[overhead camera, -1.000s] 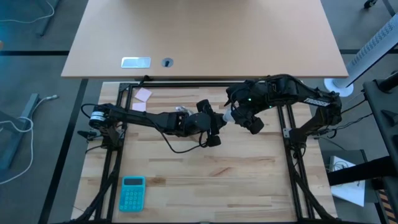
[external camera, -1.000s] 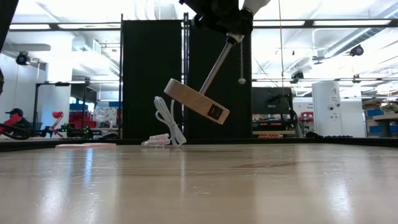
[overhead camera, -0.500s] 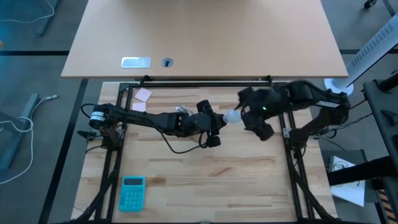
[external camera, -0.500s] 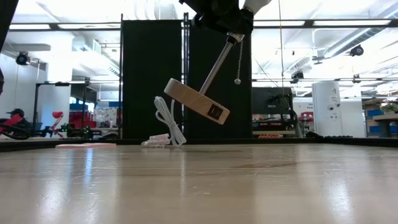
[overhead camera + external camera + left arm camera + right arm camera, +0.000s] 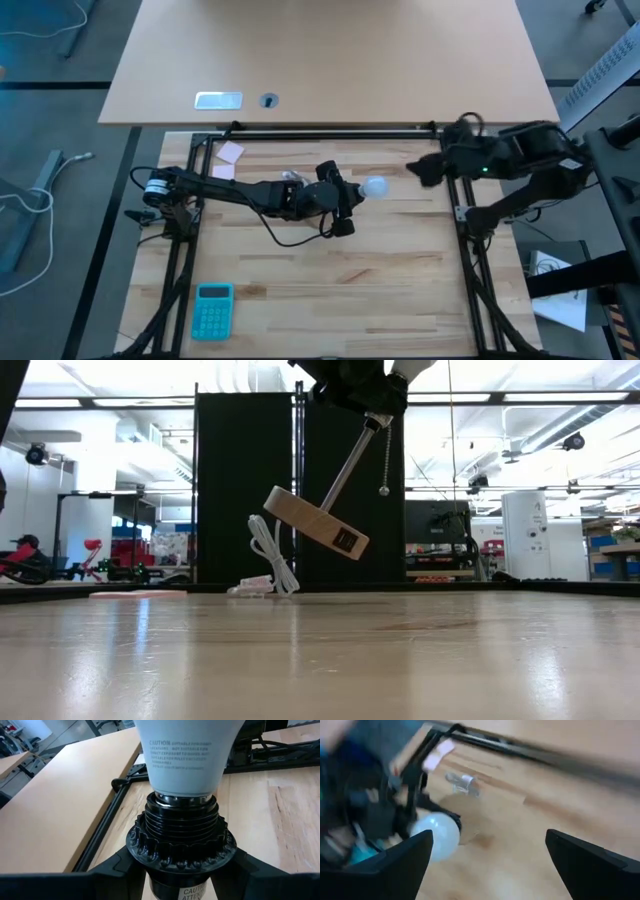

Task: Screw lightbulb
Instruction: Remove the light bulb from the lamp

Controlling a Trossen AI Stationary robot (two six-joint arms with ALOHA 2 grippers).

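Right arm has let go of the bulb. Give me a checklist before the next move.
1. Lightbulb seated in black socket: ok, base inside the collar.
2. Fully tightened: cannot tell.
3. Left gripper shut on socket: ok.
4. Right gripper open, apart from the bulb: ok.
5. Wooden base lifted off the table: ok, tilted in the air.

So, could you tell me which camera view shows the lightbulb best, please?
The left wrist view: the lightbulb fills it, seated in the black socket, caution print legible. The high view shows it as a small white ball beside the left gripper; the right wrist view shows it blurred; the low view shows only part of it.
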